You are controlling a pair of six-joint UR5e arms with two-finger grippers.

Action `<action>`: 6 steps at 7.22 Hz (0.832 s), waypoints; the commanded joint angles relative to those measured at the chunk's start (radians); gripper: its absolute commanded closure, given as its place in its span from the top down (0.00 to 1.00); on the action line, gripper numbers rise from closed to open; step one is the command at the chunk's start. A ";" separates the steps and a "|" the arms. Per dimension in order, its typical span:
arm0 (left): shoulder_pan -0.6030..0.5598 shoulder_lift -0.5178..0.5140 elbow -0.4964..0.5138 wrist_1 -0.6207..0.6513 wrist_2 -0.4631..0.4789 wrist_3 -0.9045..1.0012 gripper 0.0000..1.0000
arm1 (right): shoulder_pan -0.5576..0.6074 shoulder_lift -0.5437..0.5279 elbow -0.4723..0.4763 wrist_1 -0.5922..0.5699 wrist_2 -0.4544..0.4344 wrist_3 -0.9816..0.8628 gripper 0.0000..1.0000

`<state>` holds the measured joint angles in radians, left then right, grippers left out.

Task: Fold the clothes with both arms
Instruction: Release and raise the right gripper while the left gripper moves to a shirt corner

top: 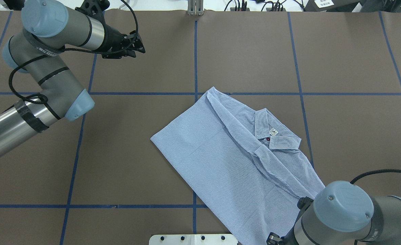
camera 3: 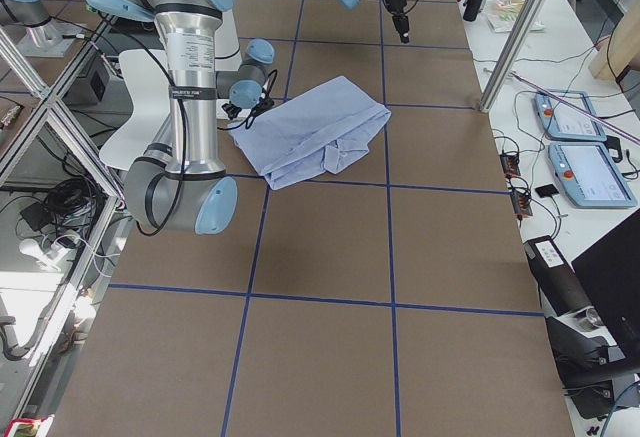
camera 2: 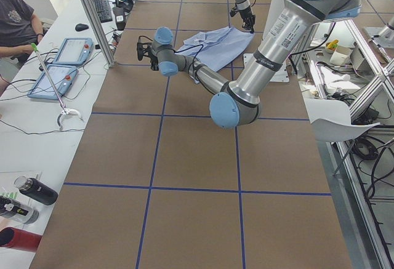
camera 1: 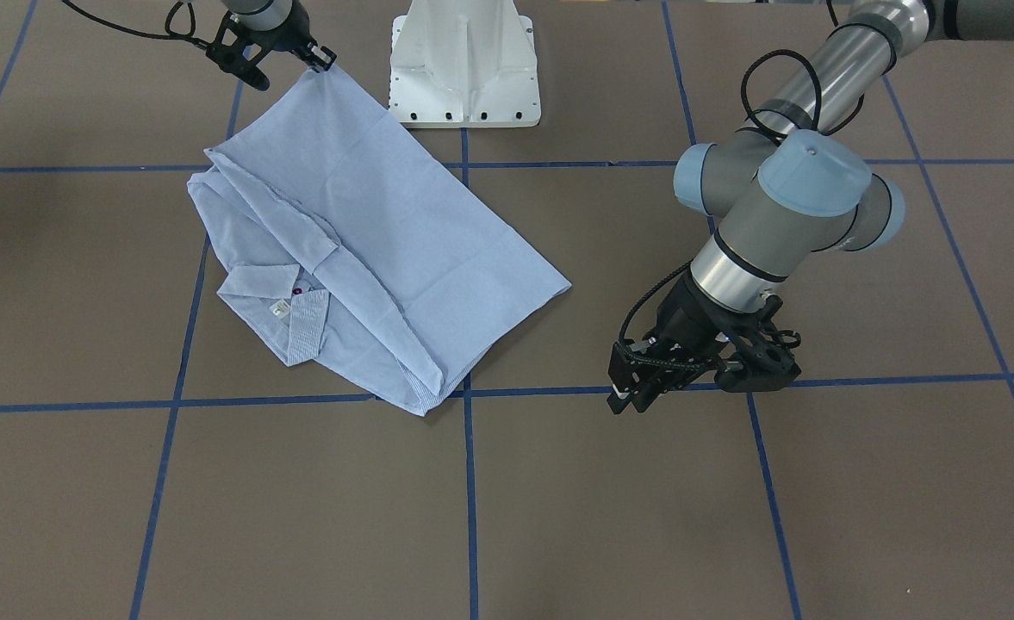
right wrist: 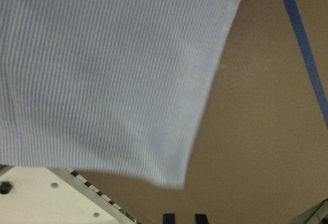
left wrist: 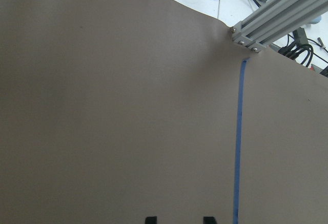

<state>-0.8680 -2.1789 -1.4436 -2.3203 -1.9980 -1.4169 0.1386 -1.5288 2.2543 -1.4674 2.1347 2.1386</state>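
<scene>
Striped blue-white cotton shirt (camera 1: 403,232) lies folded on table (camera 1: 730,517), one corner just beside right hand (camera 1: 324,60). Right hand: fingers slightly parted, table showing between them, nothing gripped. Left hand (left wrist: 179,220): fingers wider apart, empty, over bare table, shirt well apart from it.

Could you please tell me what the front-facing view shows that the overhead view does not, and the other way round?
Only front-facing: the right gripper at the corner of the shirt nearest the white pedestal. Only overhead: the far edge of the table with cables beyond it; there that gripper's fingers are out of frame. Both: the shirt partly folded, collar and label exposed, and the left gripper well clear of it.
</scene>
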 commanded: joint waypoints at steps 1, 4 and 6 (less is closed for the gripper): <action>0.038 0.100 -0.145 0.004 -0.071 -0.010 0.51 | 0.147 0.013 -0.010 -0.001 0.001 0.008 1.00; 0.175 0.171 -0.170 0.004 -0.067 -0.201 0.58 | 0.590 0.175 -0.186 -0.002 -0.024 -0.266 1.00; 0.252 0.169 -0.172 0.003 -0.025 -0.354 0.58 | 0.660 0.225 -0.318 0.009 -0.187 -0.553 1.00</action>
<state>-0.6696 -2.0120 -1.6137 -2.3166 -2.0450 -1.6838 0.7369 -1.3426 2.0200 -1.4657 2.0304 1.7455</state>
